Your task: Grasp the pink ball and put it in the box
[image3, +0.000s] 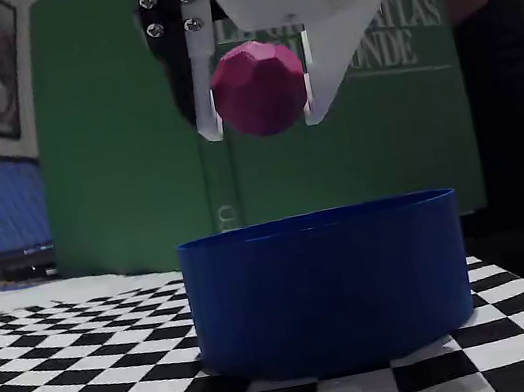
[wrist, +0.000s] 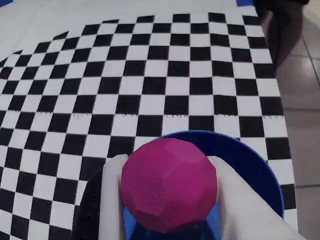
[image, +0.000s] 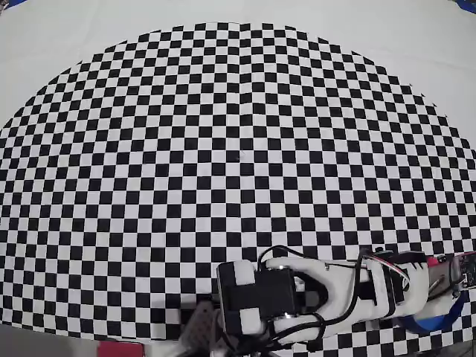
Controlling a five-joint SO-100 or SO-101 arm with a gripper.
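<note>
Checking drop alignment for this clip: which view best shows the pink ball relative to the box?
The fixed view: the pink ball, clamped in the gripper, hangs clear above the box. The wrist view shows it against the box's rim; overhead, it is hidden.

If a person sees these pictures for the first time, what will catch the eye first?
In the fixed view, the pink ball is clamped in the white gripper, in the air above the blue box. The wrist view shows the ball large at the bottom, over the box. Everything stands on a black-and-white checkered mat.
</note>
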